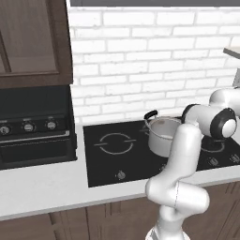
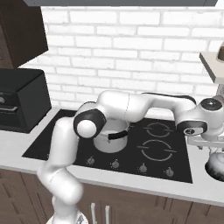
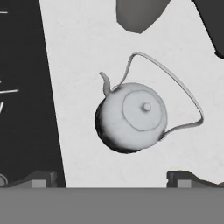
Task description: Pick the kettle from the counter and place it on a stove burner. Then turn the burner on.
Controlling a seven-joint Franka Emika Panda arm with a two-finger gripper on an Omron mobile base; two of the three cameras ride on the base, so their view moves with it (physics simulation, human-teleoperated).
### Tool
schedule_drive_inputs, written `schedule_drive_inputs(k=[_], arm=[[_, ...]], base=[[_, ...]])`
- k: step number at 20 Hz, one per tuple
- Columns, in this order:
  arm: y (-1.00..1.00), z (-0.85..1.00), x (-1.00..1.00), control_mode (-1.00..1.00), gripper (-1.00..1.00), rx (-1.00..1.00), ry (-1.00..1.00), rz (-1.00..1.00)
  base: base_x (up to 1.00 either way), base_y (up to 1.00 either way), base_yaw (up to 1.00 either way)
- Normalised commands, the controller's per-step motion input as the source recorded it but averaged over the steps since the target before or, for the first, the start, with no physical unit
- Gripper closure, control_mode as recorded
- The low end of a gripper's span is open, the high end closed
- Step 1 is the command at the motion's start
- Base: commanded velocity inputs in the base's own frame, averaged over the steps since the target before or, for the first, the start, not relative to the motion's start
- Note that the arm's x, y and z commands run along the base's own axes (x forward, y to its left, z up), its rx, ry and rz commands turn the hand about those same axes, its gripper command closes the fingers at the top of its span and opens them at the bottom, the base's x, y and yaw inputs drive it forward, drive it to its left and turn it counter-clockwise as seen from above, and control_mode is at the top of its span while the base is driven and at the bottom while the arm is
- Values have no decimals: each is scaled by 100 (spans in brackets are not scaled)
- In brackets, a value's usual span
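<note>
The small silvery kettle (image 3: 131, 116) sits upright on the pale counter (image 3: 78, 52), its thin wire handle arching away over it and its short spout pointing toward the cooktop. My gripper (image 3: 111, 181) hangs open directly above it, fingertips (image 3: 39, 179) spread wide and touching nothing. In the right base view the kettle (image 2: 217, 165) peeks out under the hand (image 2: 204, 131), just right of the black cooktop. White ring burners (image 2: 155, 151) (image 1: 115, 143) mark the glass.
A steel pot (image 2: 111, 138) with a black handle stands on the cooktop's rear middle. Small round knobs (image 2: 116, 164) line the cooktop's front edge. A black boxy appliance (image 1: 35, 126) with dials sits on the counter to the left. A shelf (image 2: 214, 65) juts out at upper right.
</note>
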Motion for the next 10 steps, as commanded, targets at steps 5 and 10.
schedule_drive_inputs(k=[5,10], arm=[[-10,3,0,-100,-100,0,-3,5],[-9,-3,0,-100,-100,-3,-3,4]], base=[[0,0,0],[0,0,0]])
